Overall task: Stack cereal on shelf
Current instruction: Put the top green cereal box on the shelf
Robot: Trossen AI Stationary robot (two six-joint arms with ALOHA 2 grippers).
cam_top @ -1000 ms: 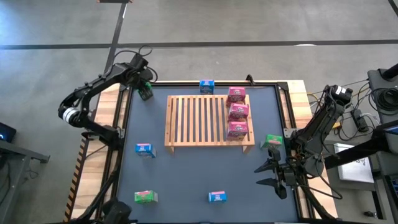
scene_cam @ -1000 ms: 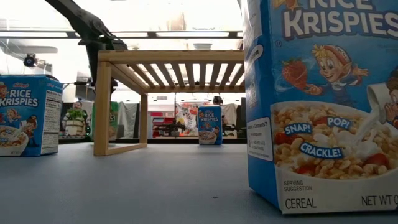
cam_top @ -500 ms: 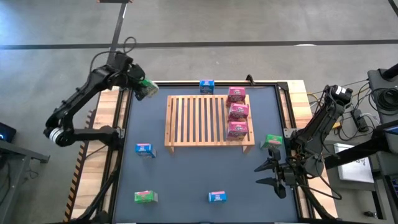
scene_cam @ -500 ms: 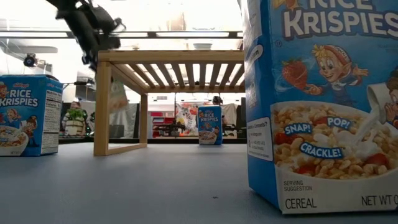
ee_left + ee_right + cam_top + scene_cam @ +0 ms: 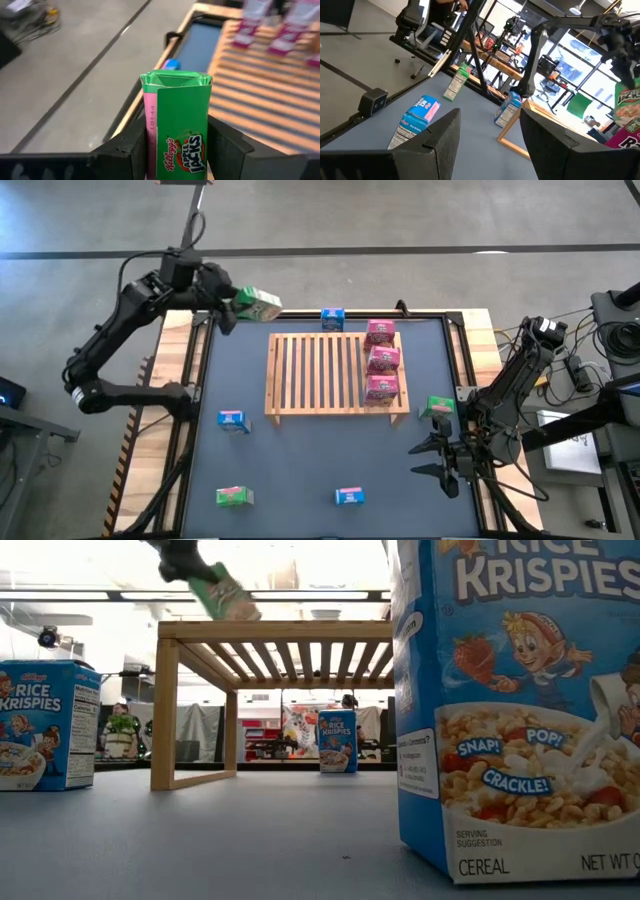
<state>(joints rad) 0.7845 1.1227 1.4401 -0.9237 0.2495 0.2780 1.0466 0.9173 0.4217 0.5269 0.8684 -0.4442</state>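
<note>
Three pink boxes already lined down the shelf at its right end, leaving bare slats for the rest. Left gripper clamped on a green box, raised high off the table's far left corner, likely to clear the frame. Right gripper parked at the near right edge, fingers part open, empty.

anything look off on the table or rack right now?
Nothing spilled or damaged. The only tilted item is the green box held in the left hand, in the air beyond the rack's far-left corner. Three pink boxes sit in a row on the rack. The right hand waits, open.
</note>
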